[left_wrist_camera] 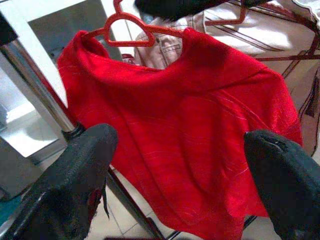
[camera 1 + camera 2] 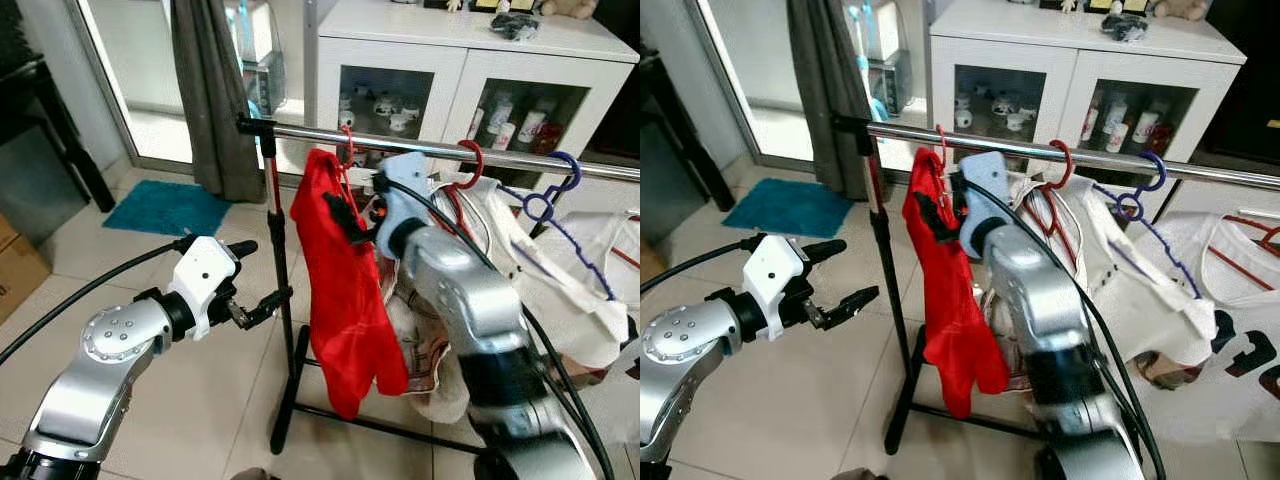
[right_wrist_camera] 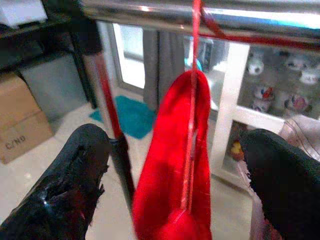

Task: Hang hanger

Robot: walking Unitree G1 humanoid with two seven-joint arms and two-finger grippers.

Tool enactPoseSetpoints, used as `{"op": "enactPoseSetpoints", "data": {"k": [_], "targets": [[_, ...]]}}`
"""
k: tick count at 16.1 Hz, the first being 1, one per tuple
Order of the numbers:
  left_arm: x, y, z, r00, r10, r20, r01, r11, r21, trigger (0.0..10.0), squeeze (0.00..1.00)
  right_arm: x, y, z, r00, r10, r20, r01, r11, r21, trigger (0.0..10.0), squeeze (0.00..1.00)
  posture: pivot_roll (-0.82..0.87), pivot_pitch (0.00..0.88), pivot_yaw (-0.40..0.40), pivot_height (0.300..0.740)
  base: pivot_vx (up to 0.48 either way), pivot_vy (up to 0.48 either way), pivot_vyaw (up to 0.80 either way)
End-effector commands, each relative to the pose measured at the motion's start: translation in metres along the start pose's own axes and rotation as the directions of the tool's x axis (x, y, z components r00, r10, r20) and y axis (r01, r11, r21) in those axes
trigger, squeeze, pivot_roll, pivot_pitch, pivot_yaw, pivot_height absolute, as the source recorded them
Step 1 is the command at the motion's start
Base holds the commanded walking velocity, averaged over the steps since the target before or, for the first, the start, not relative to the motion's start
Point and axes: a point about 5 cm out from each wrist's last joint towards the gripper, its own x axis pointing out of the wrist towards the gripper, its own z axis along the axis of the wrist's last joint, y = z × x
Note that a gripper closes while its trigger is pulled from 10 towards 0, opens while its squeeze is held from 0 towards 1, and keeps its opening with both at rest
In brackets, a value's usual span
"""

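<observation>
A red shirt point(image 2: 345, 290) hangs on a red hanger point(image 1: 130, 30) whose hook point(image 2: 347, 133) sits over the silver rail point(image 2: 430, 147) of a clothes rack. My right gripper point(image 2: 358, 215) is up at the shirt's collar, just below the rail. It is open, its fingers point(image 3: 75, 170) spread wide either side of the hanger point(image 3: 192, 100) without touching it. My left gripper point(image 2: 262, 275) is open and holds nothing. It floats left of the rack's black upright pole point(image 2: 278, 250) and faces the shirt's side point(image 1: 190, 130).
Further right on the rail hang pale garments on another red hanger point(image 2: 470, 160) and a blue hanger point(image 2: 550, 195). A white glass-door cabinet point(image 2: 440, 70) stands behind. A grey curtain point(image 2: 210, 90), teal mat point(image 2: 165, 207) and cardboard box point(image 3: 25, 120) are to the left. The rack's base bar point(image 2: 290, 400) rests on the tiled floor.
</observation>
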Motion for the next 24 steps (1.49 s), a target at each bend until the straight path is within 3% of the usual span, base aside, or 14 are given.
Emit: {"op": "enactPoseSetpoints", "data": {"k": [1, 5, 6, 10, 24], "targets": [[-0.003, -0.001, 0.002, 1.0, -0.018, 0.001, 0.018, 1.0, 0.006, 10.0, 0.0, 0.004, -0.003, 0.0, 0.999, -0.029, -0.018, 0.03, 0.999, 0.019, 10.0, 0.0, 0.02, 0.0, 0.013, 0.74, 0.0, 0.0, 0.0], [-0.007, -0.005, 0.002, 0.998, -0.061, -0.005, 0.061, 0.998, -0.004, 10.0, 0.0, 0.013, 0.001, 0.006, 1.0, 0.004, -0.014, -0.003, 0.998, 0.055, 10.0, 0.0, 0.02, 0.0, 0.006, 0.74, 0.0, 0.0, 0.0], [-0.008, -0.003, 0.001, 0.998, -0.055, -0.007, 0.055, 0.998, -0.004, 10.0, 0.0, 0.014, 0.003, 0.006, 1.0, 0.019, -0.016, -0.018, 0.999, 0.049, 8.7, 0.0, 0.02, 0.0, 0.003, 0.74, 0.0, 0.0, 0.0], [-0.008, -0.003, 0.001, 0.999, -0.053, -0.009, 0.053, 0.999, -0.003, 10.0, 0.0, 0.022, -0.003, 0.002, 0.998, -0.028, -0.063, 0.031, 0.998, 0.047, 0.0, 0.0, 0.02, 0.0, 0.001, 0.74, 0.0, 0.0, 0.0], [-0.008, -0.007, -0.002, 0.997, -0.071, -0.037, 0.072, 0.997, 0.002, 10.0, 0.0, 0.048, -0.014, -0.003, 0.987, -0.066, -0.146, 0.063, 0.998, -0.024, 0.0, 0.0, 0.02, 0.0, -0.005, 0.74, 0.0, 0.0, 0.0]]}}
